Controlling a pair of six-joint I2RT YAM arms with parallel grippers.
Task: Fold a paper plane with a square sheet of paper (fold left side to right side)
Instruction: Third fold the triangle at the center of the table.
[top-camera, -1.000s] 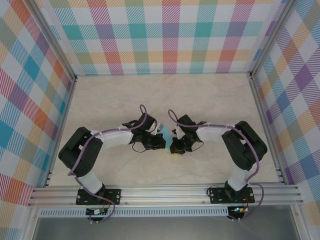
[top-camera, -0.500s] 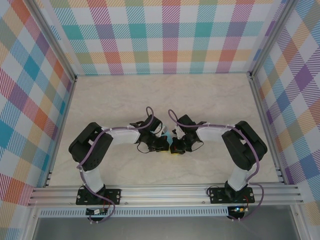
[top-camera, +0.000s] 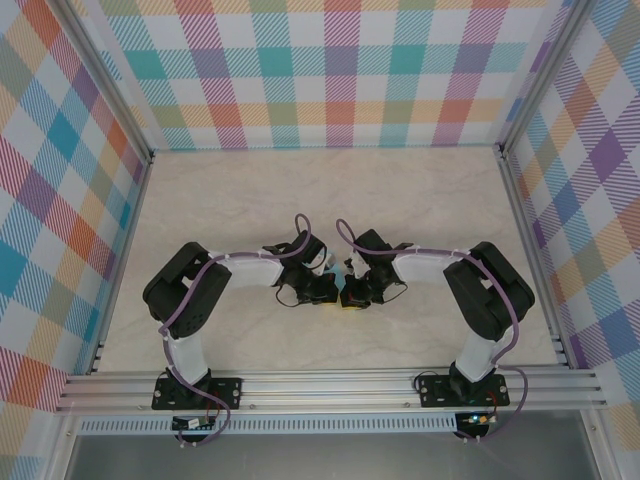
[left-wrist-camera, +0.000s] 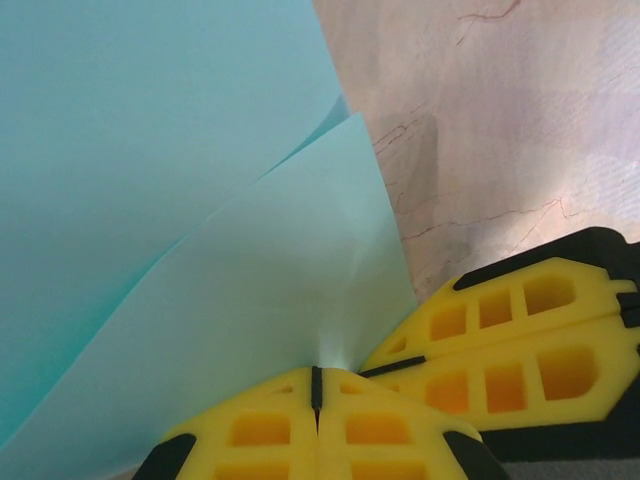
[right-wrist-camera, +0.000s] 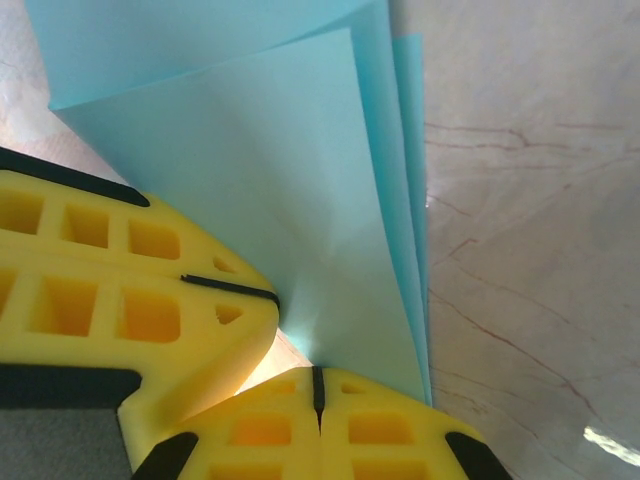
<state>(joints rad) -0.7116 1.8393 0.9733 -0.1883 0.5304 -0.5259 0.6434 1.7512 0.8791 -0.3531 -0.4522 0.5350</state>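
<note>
The square sheet of paper (left-wrist-camera: 190, 190), light turquoise, stands doubled over in loose layers between my two grippers. My left gripper (left-wrist-camera: 317, 385) is shut, with the sheet's lower edge pinched in its seam. The right gripper's yellow fingers (left-wrist-camera: 500, 340) press against it from the right. In the right wrist view the sheet (right-wrist-camera: 270, 170) shows several layered edges, and my right gripper (right-wrist-camera: 317, 385) is shut on its bottom corner, next to the left gripper's fingers (right-wrist-camera: 120, 290). From above, the left gripper (top-camera: 325, 293) and right gripper (top-camera: 350, 296) meet at mid-table, with a sliver of paper (top-camera: 336, 269) between the wrists.
The marbled beige tabletop (top-camera: 300, 200) stretches behind the grippers. Checked walls with aluminium posts (top-camera: 130, 130) close in the left, back and right. A metal rail (top-camera: 320, 385) carries both arm bases along the near edge.
My left arm has lowered its gripper beside the right one, bringing the paper's left side down. Less paper shows from above. The right arm has stayed put.
</note>
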